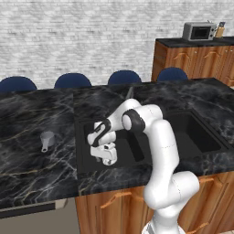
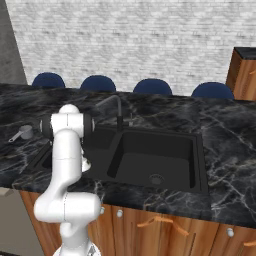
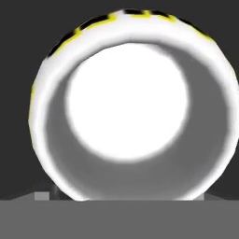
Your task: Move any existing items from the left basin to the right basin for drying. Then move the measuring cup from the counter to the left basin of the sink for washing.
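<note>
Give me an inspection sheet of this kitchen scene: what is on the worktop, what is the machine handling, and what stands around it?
Surface: glossy black marble counter with pale veins, over brown wooden cabinets.
Job's things: white-rimmed bowl seen very close from above in the hand view, against a dark floor; measuring cup stands on the counter left of the sink; right basin holds only its drain.
Clutter: nothing seen.
Tool: tool lowered into the left basin, jaws wide open, gripping nothing.
Cables: nothing seen.
Surroundings: dark faucet, blue chairs, pale brick wall, microwave on a side cabinet.
</note>
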### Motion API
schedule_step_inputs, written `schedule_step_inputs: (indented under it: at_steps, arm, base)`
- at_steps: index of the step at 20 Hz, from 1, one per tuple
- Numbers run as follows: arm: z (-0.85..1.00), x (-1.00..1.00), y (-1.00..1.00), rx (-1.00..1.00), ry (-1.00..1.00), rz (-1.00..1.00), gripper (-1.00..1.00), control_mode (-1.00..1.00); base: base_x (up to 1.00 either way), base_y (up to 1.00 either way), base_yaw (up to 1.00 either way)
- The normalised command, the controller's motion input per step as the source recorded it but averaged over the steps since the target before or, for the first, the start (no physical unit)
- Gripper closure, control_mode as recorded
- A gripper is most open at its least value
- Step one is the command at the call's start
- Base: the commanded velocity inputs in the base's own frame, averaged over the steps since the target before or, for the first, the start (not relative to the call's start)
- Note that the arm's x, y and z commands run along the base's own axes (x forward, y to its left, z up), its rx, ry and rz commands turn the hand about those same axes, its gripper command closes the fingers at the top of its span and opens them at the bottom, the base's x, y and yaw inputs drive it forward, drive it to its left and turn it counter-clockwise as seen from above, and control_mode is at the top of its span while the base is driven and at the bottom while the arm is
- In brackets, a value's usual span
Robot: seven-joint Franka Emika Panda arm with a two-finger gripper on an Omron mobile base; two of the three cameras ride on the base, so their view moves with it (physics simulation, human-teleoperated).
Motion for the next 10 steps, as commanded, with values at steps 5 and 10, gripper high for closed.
schedule_step_inputs:
  at_steps: [5, 10]
  arm:
    - [-0.18, 0.01, 0.01, 0.00, 0.00, 0.00, 1.00, -1.00]
    - [-0.23, -0.01, 0.00, 0.01, -0.01, 0.00, 1.00, -1.00]
  base:
    - [0.00, 0.00, 0.00]
    - [0.00, 0.00, 0.00]
